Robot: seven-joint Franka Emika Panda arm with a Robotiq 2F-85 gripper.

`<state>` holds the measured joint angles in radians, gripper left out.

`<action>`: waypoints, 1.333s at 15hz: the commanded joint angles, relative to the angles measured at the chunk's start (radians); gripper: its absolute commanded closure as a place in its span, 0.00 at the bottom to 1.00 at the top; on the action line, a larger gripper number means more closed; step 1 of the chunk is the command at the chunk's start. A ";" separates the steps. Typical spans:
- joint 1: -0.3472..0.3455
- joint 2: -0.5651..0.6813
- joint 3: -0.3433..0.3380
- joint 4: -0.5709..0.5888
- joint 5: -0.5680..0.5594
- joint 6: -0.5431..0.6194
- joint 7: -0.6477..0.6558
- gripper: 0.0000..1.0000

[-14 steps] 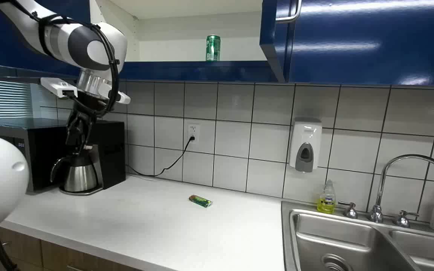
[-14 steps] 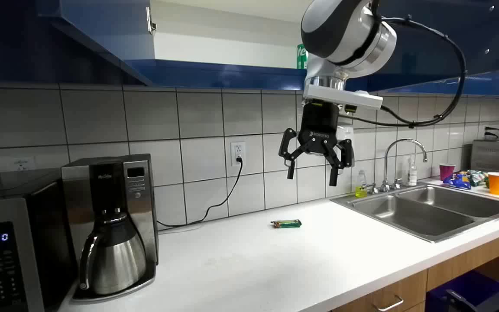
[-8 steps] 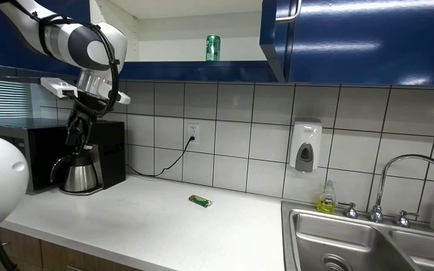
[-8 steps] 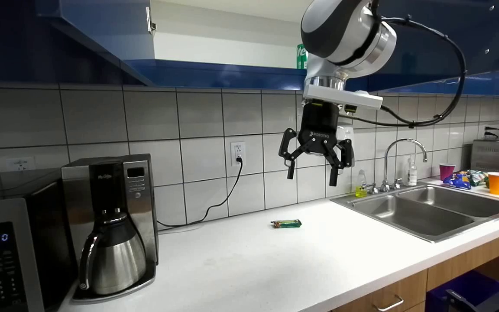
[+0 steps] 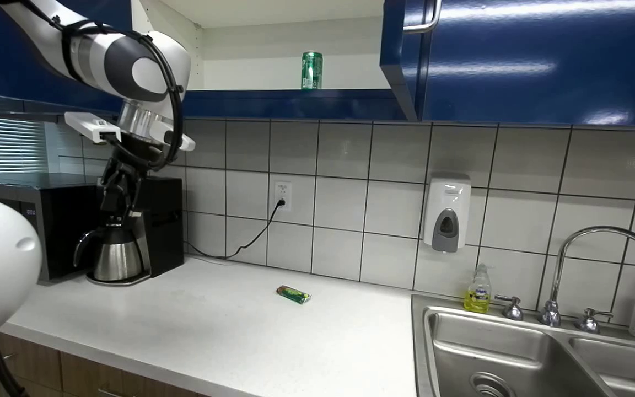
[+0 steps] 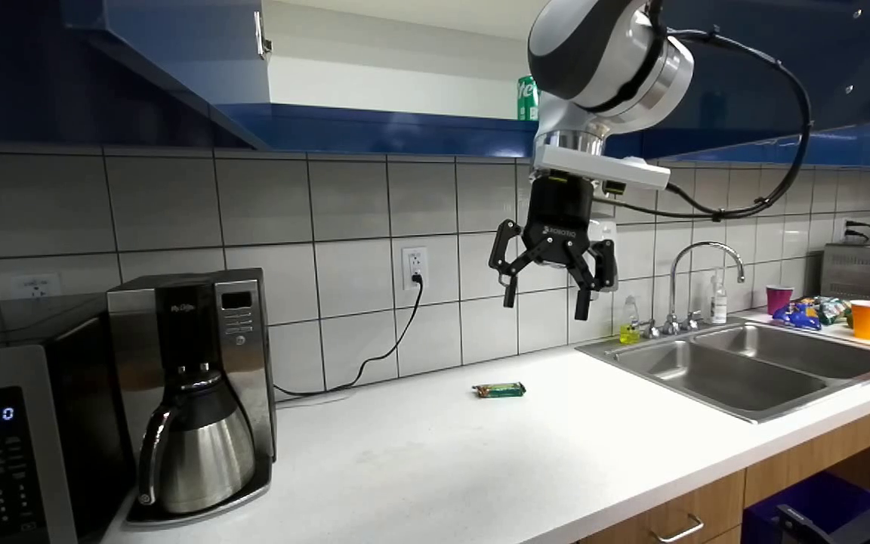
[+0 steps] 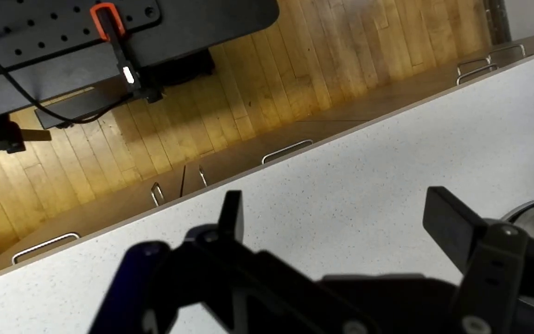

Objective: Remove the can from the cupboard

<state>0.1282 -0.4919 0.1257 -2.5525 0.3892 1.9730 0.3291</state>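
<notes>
Free room flanks the can (image 5: pixel 311 70) in the cupboard (image 5: pixel 262 103), between open doors (image 6: pixel 186 53) that bar the sides.

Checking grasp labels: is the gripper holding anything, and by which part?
Nothing is held: the gripper is open, jaws apart, and the can stands upright in the cupboard.

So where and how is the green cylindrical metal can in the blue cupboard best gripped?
Likely around the middle of the green cylindrical metal can, coming level through the open front of the glossy blue cupboard: the can stands upright with straight sides. The open black gripper points down, so should probably turn level.
</notes>
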 commanded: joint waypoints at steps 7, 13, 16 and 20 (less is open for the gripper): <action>-0.029 0.013 -0.037 0.084 -0.040 -0.039 -0.075 0.00; -0.044 0.021 -0.053 0.157 -0.065 -0.043 -0.072 0.00; -0.054 0.030 -0.057 0.204 -0.085 -0.061 -0.071 0.00; -0.060 0.051 -0.062 0.270 -0.128 -0.114 -0.086 0.00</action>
<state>0.0886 -0.4744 0.0639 -2.3573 0.2933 1.9311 0.2772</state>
